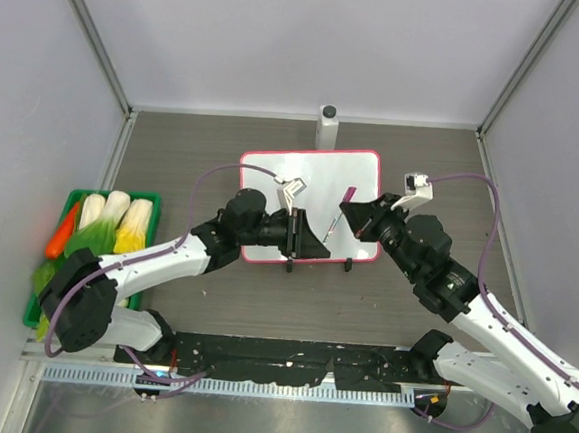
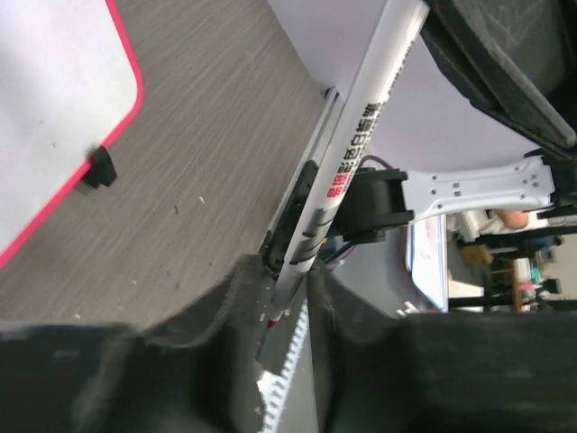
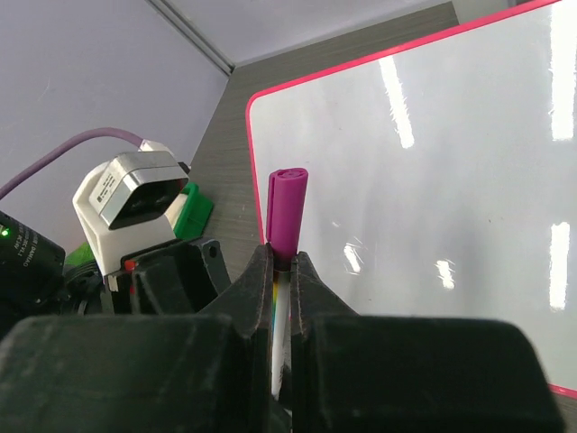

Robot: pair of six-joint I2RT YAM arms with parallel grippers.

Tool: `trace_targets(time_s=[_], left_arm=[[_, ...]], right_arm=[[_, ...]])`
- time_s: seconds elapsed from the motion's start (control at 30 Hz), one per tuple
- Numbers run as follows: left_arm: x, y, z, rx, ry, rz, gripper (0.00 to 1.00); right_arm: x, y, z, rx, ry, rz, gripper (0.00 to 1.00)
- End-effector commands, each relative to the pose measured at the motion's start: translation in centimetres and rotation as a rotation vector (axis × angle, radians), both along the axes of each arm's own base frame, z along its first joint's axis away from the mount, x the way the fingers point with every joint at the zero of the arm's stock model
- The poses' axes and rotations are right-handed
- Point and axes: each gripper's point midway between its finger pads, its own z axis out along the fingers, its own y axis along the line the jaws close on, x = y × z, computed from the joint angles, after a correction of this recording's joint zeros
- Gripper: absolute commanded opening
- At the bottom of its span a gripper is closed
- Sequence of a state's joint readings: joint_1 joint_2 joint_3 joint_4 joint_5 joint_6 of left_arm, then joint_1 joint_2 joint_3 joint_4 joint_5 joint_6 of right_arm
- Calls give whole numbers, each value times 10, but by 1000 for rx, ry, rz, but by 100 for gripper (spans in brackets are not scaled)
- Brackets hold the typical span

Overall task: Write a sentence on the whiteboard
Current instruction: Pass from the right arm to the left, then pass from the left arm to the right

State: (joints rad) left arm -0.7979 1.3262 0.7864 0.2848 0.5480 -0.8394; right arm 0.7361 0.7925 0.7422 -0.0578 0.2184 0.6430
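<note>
The whiteboard (image 1: 318, 174) lies flat mid-table, white with a pink-red frame, and its surface is blank; no sentence shows on it. It also shows in the left wrist view (image 2: 45, 108) and the right wrist view (image 3: 451, 180). A white marker (image 1: 338, 215) with a purple cap (image 3: 288, 203) hangs over the board's near right part. My right gripper (image 1: 355, 217) (image 3: 287, 266) is shut on the marker just below the cap. My left gripper (image 1: 313, 238) (image 2: 293, 298) is closing on the marker's other end, and the printed white barrel (image 2: 361, 135) runs away from it.
A green tray (image 1: 70, 199) of vegetables sits at the left edge. A white post (image 1: 328, 127) stands behind the board. The board's black clip feet (image 1: 290, 267) (image 2: 97, 168) stick out at its near edge. Grey walls close in three sides.
</note>
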Motion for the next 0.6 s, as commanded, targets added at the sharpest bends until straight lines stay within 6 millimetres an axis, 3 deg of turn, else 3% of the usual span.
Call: trace_targets(time_s=[0.0, 0.07, 0.1, 0.17, 0.23, 0.27, 0.33, 0.4, 0.57], left_arm=[[1, -12, 34, -90, -64, -40, 20], [2, -12, 36, -92, -65, -38, 0], [3, -12, 36, -92, -64, -32, 0], [2, -9, 36, -89, -63, -21, 0], [0, -4, 36, -80, -65, -4, 0], [1, -1, 36, -73, -72, 7, 0], [0, 6, 33, -44, -73, 35, 0], [-1, 14, 33, -17, -79, 58, 0], [-2, 36, 31, 62, -111, 126, 0]], right_arm=[[6, -2, 27, 71, -47, -28, 1], [6, 0, 27, 68, -47, -17, 1], [6, 0, 30, 69, -51, -17, 2], [6, 0, 28, 57, -50, -9, 14], [3, 0, 25, 41, -48, 3, 33], [3, 0, 20, 21, -39, 8, 51], [2, -2, 11, -4, -12, 7, 73], [0, -2, 5, -24, 5, 18, 85], [-9, -6, -7, -56, 10, 49, 97]])
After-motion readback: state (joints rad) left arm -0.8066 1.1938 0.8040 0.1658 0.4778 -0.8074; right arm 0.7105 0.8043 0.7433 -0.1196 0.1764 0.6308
